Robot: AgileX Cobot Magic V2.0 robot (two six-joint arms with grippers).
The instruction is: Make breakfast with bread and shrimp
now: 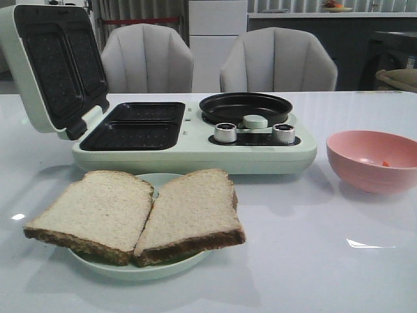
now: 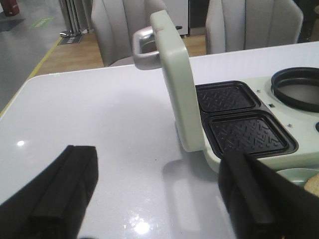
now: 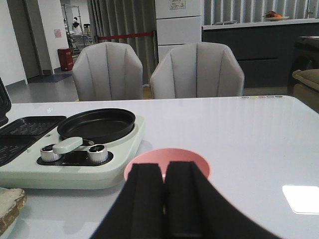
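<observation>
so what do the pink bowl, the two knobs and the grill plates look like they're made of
The pink bowl looks like matte plastic or melamine: even colour, soft dull sheen, though glazed ceramic can't be ruled out. The two knobs look like brushed or polished metal, with bright silvery sides. The grill plates look like dark non-stick coated metal, black with a moulded ribbed pattern.

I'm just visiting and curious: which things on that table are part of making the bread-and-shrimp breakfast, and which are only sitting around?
Part of the job:
- bread, two slices on the green plate
- pink bowl, with a small orange-red bit inside, possibly shrimp
- breakfast maker, lid open
- round pan

Just around:
- two grey chairs behind the table
- white cabinet
</observation>
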